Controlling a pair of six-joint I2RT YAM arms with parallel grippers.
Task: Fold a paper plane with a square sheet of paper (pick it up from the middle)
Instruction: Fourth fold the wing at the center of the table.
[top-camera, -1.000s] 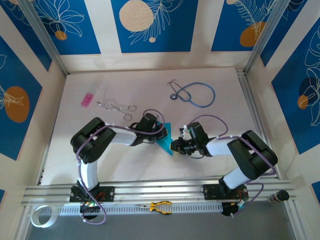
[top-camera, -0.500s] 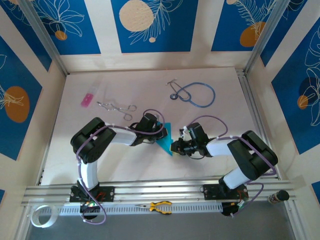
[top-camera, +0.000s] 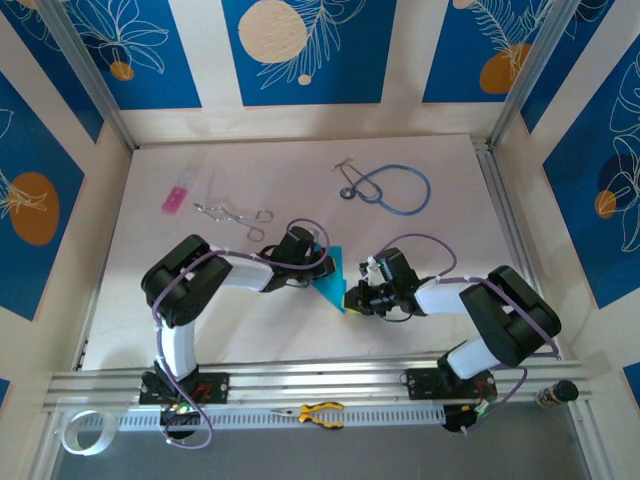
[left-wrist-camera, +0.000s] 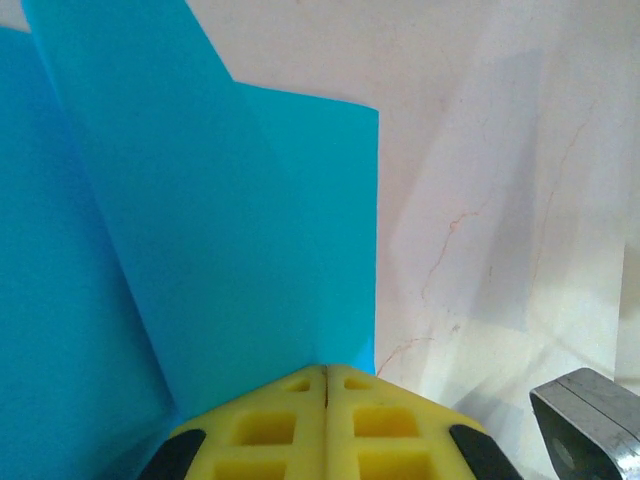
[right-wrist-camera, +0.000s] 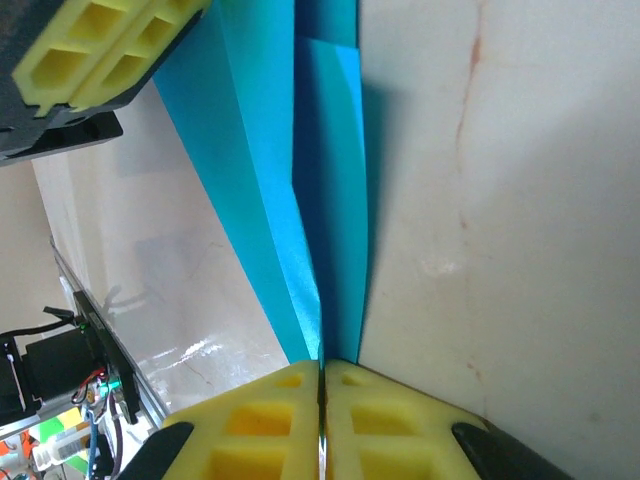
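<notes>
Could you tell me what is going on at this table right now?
Two robot arms are folding a blue paper into a plane. The paper, already creased into a narrow pointed shape, is held between them over the middle of the table. The left gripper is shut on its far end. The right gripper is shut on the near tip, along the centre crease. A stethoscope lies untouched at the back.
</notes>
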